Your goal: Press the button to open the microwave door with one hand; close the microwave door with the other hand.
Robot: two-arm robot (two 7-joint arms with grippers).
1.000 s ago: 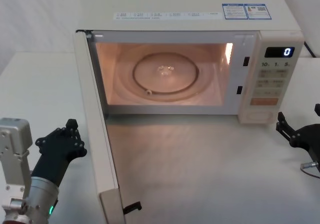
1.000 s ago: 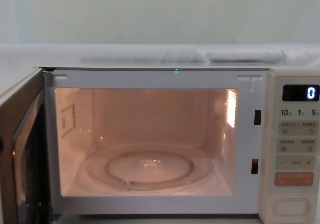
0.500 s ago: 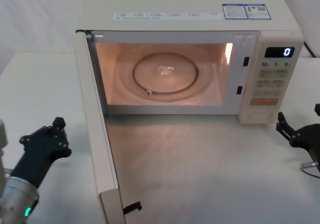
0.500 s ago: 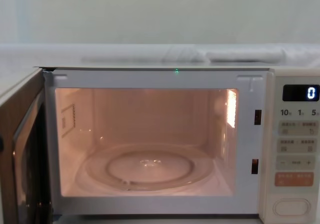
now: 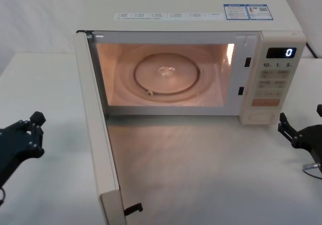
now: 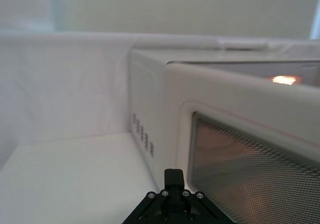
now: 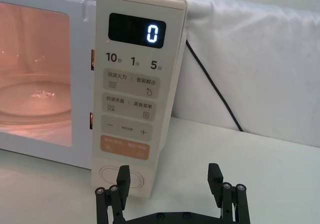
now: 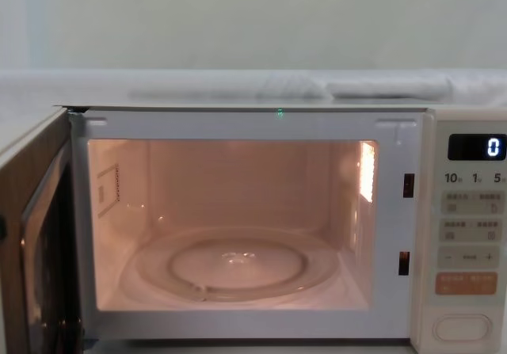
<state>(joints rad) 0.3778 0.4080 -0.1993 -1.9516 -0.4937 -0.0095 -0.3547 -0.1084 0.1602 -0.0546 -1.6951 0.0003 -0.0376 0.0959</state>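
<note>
While door [image 5: 98,134] hangs open, display [image 7: 137,30] reads "0", keys "10", "1", "5".

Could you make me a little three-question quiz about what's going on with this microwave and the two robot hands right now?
1. True or false: the microwave door is shut.
2. What digit shows on the digital display?
3. Which gripper sits nearest the button? A) left gripper B) right gripper

Key:
1. False. The door stands swung wide open, and the lit cavity with its glass turntable is in plain view.
2. 0.
3. B. The right gripper, fingers spread, sits just in front of the control panel; the left gripper is out beyond the door's outer face, apart from it.
</note>
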